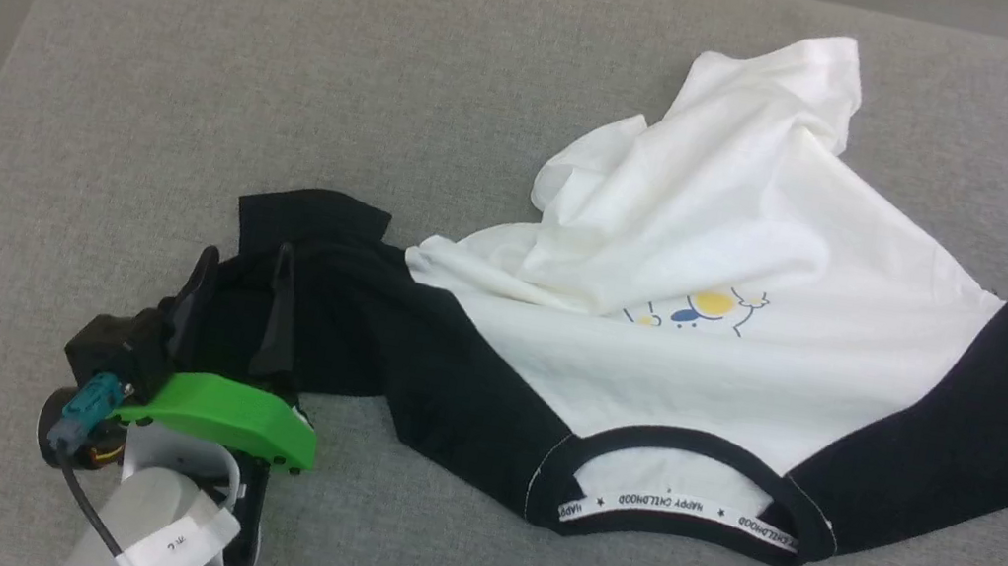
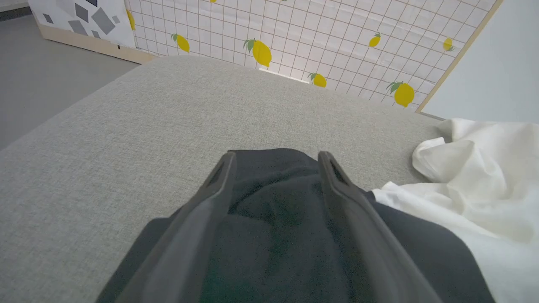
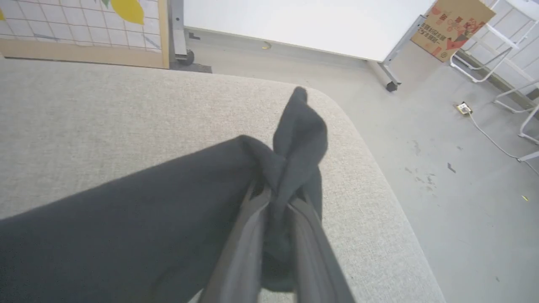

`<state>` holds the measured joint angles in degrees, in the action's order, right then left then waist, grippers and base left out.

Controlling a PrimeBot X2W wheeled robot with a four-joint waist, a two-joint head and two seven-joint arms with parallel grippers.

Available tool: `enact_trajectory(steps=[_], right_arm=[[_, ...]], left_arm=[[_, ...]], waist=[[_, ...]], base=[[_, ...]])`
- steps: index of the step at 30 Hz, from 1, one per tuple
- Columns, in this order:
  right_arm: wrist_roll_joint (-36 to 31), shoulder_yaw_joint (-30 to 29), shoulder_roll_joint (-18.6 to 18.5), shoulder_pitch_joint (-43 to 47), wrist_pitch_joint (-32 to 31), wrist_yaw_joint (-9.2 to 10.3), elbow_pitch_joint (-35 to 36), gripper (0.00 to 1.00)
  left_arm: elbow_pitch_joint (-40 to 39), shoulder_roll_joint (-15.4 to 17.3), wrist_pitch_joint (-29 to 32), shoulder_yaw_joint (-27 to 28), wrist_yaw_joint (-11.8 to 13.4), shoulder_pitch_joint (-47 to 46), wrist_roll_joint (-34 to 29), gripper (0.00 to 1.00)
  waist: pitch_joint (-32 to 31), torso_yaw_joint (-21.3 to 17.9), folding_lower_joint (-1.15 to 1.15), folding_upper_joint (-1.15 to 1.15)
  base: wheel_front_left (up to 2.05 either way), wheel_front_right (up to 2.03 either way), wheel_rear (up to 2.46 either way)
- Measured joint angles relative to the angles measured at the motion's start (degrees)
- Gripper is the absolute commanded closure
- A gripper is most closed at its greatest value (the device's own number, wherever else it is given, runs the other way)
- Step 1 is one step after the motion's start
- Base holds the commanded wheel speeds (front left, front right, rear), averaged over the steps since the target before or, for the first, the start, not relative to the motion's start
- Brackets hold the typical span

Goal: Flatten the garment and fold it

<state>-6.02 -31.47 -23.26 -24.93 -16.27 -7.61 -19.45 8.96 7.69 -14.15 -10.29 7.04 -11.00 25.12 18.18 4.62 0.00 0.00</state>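
The garment (image 1: 718,255) lies neckline at 6 o'clock, sleeves along 9–3. Its band (image 1: 681,505) reads "HAPPY CHILDHOOD". Left gripper (image 1: 247,253) jaws wide astride the left sleeve (image 1: 357,331); right gripper (image 3: 278,195) jaws pinching the right sleeve (image 3: 126,219).

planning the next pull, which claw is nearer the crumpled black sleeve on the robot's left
Left. The left claw is open, fingers straddling that sleeve; the right claw is shut on the opposite sleeve, beyond the garment's white body.

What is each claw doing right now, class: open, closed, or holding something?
Left claw: open, astride one black sleeve of the garment.
Right claw: closed, holding the other sleeve.
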Motion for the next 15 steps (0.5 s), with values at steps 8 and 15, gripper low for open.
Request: enact_trajectory(steps=[8,15], right_arm=[[0.2,4.8,-0.9,-7.7,4.2,0.01,-11.4,0.65],[3.0,8.1,0.6,-7.7,8.9,0.01,-14.0,0.00]], left_arm=[[-0.7,0.1,0.6,-1.2,0.0,-1.4,-1.0,0.00],[-0.7,0.3,1.6,-1.9,-0.3,-1.2,-1.0,0.00]], waist=[[2.8,1.4,0.00,0.00],[2.0,2.0,0.01,0.00]], base=[[0.00,0.00,0.00],[0.00,0.00,0.00]])
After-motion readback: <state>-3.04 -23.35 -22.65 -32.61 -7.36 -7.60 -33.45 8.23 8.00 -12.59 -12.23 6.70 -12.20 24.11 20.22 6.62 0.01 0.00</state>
